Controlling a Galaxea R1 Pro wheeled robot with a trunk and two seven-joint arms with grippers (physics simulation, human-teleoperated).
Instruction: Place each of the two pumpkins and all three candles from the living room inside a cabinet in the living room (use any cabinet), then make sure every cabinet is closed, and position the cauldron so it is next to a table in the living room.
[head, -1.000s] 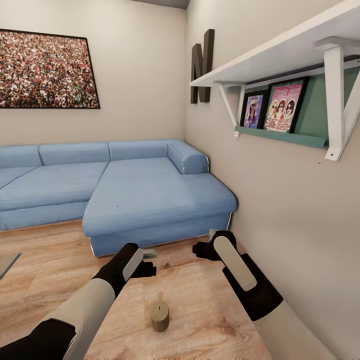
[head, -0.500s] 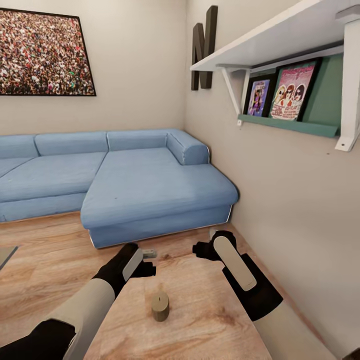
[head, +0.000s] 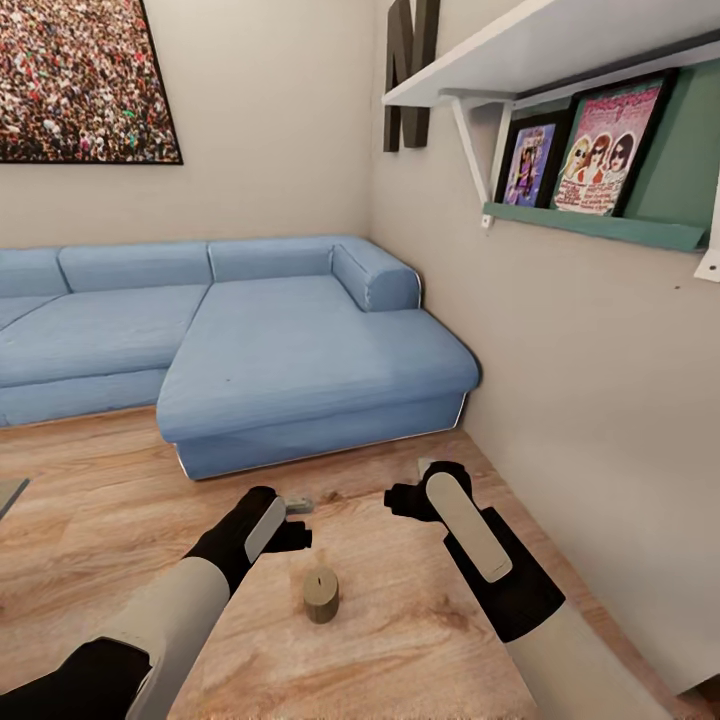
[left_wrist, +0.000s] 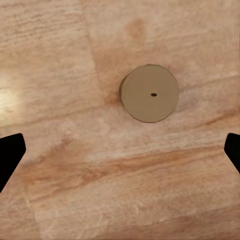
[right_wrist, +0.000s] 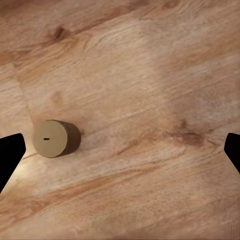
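1. The floor under the candle (head: 321, 594) is light wood, grainy and knotted, with a soft matt finish.
2. The candle looks like dull tan wax, smooth-topped.
3. Behind the candle, the sofa (head: 300, 360) is blue woven cloth, matt.
4. The floor (head: 90, 490) beside the sofa is pale wood planking.
5. The shelf (head: 530, 45) on the right wall looks like white painted wood, smooth.
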